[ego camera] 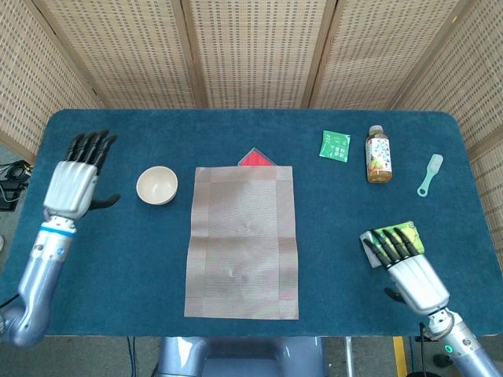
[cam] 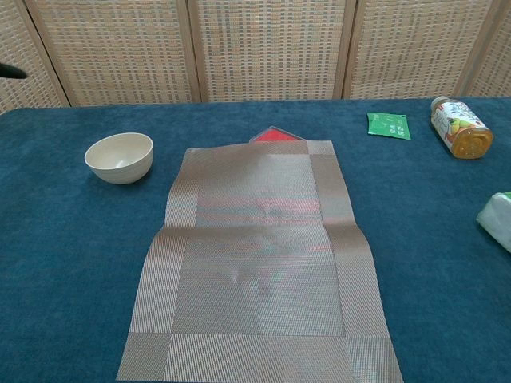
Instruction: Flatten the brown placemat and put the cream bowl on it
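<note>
Both hands, left hand (ego camera: 72, 185), right hand (ego camera: 412, 269), splayed, holding nothing; blue table (ego camera: 118, 251), wicker screens (ego camera: 251, 47).

No legible text: printing on the bottle (cam: 457, 126) and green sachet (cam: 389, 124) (upper right) is too small.

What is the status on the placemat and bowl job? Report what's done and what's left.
Done: the brown placemat lies spread out on the blue table, though the chest view shows a slight ripple across its middle. In hand: nothing; the left hand is open beside the cream bowl, apart from it, and the right hand is open near the green packet. Left: the bowl sits on the tablecloth and must go onto the mat.
</note>
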{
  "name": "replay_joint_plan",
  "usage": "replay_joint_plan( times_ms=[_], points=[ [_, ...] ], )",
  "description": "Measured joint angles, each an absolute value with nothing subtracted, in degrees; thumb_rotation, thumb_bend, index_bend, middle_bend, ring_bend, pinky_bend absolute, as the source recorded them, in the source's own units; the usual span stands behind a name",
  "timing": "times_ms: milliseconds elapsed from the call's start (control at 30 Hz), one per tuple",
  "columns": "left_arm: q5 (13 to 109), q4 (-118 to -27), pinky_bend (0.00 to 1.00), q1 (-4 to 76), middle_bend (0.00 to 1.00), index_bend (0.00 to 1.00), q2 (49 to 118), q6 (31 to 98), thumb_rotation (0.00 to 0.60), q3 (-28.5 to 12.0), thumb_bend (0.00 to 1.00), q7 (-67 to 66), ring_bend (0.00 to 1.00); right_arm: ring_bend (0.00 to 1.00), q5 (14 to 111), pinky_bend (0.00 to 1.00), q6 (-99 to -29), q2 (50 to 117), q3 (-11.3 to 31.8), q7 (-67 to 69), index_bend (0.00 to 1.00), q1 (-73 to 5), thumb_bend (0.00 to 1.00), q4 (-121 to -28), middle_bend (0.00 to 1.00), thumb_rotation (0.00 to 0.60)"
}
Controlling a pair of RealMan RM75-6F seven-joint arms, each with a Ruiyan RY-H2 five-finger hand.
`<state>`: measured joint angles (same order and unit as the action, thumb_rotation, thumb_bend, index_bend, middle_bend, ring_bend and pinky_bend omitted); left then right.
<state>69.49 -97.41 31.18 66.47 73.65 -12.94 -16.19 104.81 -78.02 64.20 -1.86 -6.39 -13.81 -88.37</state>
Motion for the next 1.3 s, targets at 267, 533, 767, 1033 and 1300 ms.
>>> replay_joint_plan(
  times_ms=[267,533,767,1033,1300],
  points=[
    [69.9,-103.9,0.0,22.3,0.0,0.0,65.4,84.4,0.6,-9.0,0.0,-19.8,0.0,0.0,118.0,0.0,-71.8,65.7,-7.0,-3.5,0.06,-22.5,0.0,-87.1,0.0,0.6],
    [70.4,-104.1,0.0,19.7,0.0,0.0,64.4,84.2,0.6,-7.5,0.0,-16.1,0.0,0.0,120.9,0.0,-62.5,70.0,-8.4,-5.7,0.07,-28.3,0.0,-89.3,0.0,0.6],
    [71.2,-101.9,0.0,19.4,0.0,0.0,64.5,83.3,0.6,-8.2,0.0,-14.4,0.0,0.0,121.9,0.0,-57.9,75.8,-8.8,-7.1,0.1,-32.4,0.0,-88.0,0.0,0.6],
    [71.6,-101.6,0.0,19.1,0.0,0.0,64.8,82.6,0.6,-8.8,0.0,-14.3,0.0,0.0,119.6,0.0,-55.2,79.4,-7.5,-8.8,0.11,-35.8,0.0,-86.4,0.0,0.6],
    [71.3,-101.2,0.0,19.0,0.0,0.0,64.9,81.6,0.6,-9.3,0.0,-14.3,0.0,0.0,117.8,0.0,-53.3,81.8,-7.2,-11.4,0.11,-37.4,0.0,-85.2,0.0,0.6]
  ],
)
